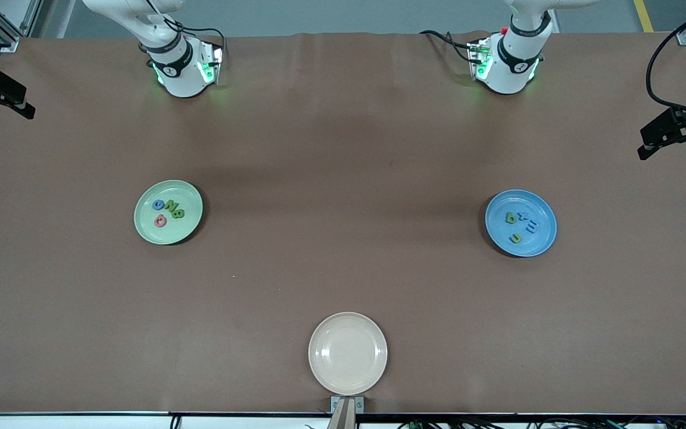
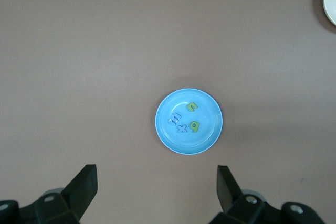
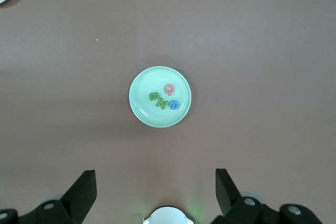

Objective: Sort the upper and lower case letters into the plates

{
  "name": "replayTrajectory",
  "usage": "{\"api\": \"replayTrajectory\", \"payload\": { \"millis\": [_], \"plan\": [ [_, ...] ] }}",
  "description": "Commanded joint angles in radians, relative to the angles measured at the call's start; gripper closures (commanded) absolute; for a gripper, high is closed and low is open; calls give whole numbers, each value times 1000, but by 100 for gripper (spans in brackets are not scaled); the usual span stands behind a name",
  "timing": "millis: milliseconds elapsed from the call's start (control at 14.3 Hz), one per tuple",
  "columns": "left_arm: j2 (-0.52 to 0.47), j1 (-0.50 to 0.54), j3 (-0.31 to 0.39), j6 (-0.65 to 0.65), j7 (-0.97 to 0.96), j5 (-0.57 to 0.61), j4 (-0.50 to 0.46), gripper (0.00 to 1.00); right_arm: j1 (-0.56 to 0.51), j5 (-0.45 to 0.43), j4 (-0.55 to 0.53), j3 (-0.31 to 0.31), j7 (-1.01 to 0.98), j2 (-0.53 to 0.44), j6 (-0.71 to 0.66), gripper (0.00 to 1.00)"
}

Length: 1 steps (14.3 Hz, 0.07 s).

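Eight small letters in all, split four and four between two plates, none left loose on the brown table (image 1: 343, 149). Four of them (blue, two green, one pinkish red (image 3: 169, 88)) clustered in the pale green plate (image 1: 146, 229) toward the right arm's end; four more, two green and two blue (image 2: 175, 118), in the blue plate (image 1: 536, 241) toward the left arm's end. Cream-white plate (image 1: 348, 357) bare, nearest the front camera, midway between the other two. Chunky, blocky little pieces, bright and matte, probably foam or light plastic: near weightless, stiff enough to pinch, not fragile, likely to skid or flip on a smooth plate if nudged. Best taken across a straight stroke or the outer edges, from above, fingertips clear of the neighbours since each cluster sits tight together. Sorting apparently finished, judging by the lie of things, though the case of every letter too small to confirm. Left gripper (image 2: 157, 187) high over the table with the blue plate below, jaws spread wide, nothing between them. Right gripper (image 3: 156, 187) likewise high with the green plate below, jaws apart and empty. Both arms waiting.
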Motion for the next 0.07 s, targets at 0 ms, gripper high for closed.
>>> {"api": "replayTrajectory", "payload": {
  "millis": [0],
  "plan": [
    [11,5,1,-21,9,-16,27,0,-21,7,3,10,-10,-3,-6,0]
  ]
}}
